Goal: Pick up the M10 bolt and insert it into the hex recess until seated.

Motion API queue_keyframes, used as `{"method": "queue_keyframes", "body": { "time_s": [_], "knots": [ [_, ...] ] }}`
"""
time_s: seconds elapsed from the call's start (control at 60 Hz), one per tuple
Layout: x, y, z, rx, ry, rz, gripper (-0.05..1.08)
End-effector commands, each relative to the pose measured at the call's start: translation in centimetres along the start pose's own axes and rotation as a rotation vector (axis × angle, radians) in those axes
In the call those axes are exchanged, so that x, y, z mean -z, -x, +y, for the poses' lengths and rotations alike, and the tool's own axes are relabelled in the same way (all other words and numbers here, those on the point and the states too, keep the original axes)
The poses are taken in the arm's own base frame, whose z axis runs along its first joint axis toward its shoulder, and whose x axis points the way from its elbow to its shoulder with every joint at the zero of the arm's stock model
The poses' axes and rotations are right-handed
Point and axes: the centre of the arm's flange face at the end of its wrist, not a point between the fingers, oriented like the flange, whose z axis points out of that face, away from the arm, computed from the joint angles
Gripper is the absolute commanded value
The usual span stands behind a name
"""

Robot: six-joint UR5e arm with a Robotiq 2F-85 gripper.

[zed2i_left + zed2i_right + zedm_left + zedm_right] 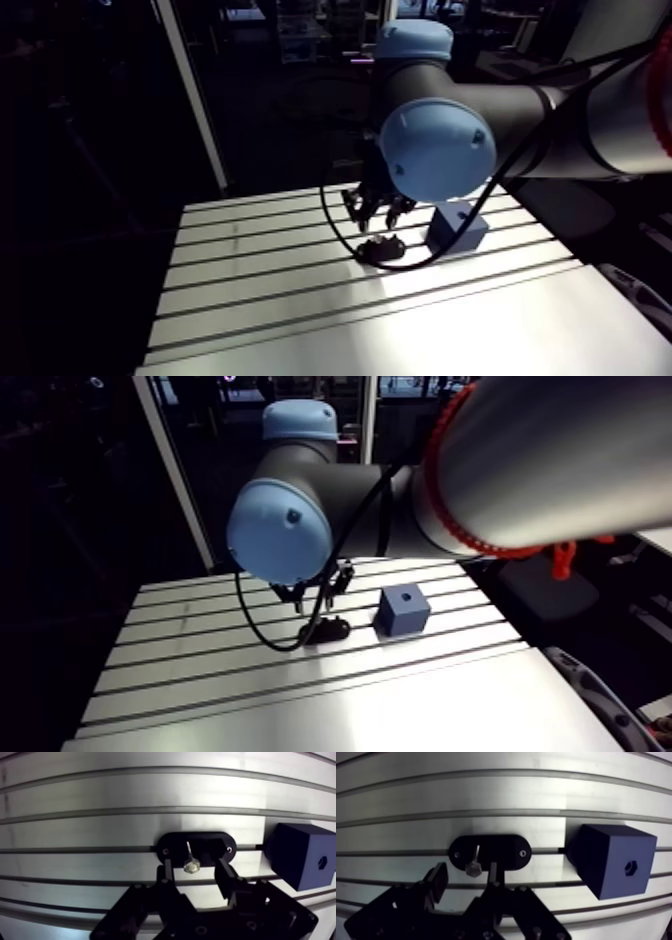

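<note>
A: Closest in, the end effector (194, 868): black, blocky, bolted links ending in two flat-sided fingers (166, 874). How do they stand?

B: Spread apart, gripping nothing. There is bare space on each side of what sits between them.

A: And that is the bolt (189, 857)?

B: Yes. It is bright metal with a knobbly head and a thin, straight shank. The head lies right between the fingertips, and the shank runs ahead of them onto a holder (212, 842). I cannot tell whether the bolt stands upright or lies flat.

A: Describe the holder.

B: It is a matte black, flat oval plate with a small screw near each rounded end. It sits just ahead of the fingers across one groove of the surface (100, 827).

A: And the surface itself?

B: Brushed aluminium with a pale sheen, cut by long, dark parallel slots (100, 811).

A: Where is the target?

B: Off to one side of the end effector, near the holder's end, stands a cube (295, 854). It is dark blue, dull, and sharp-edged, and its upper face carries the small hex recess (322, 863).
</note>
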Motion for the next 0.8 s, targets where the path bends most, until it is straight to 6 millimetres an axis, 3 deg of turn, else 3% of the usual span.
{"method": "queue_keyframes", "body": {
  "time_s": [0.017,0.8],
  "knots": [
    [-0.4,0.2,0.0,0.030,0.000,-0.009,0.46],
    [-1.8,0.0,0.2,0.038,-0.005,-0.034,0.46]
  ]
}}
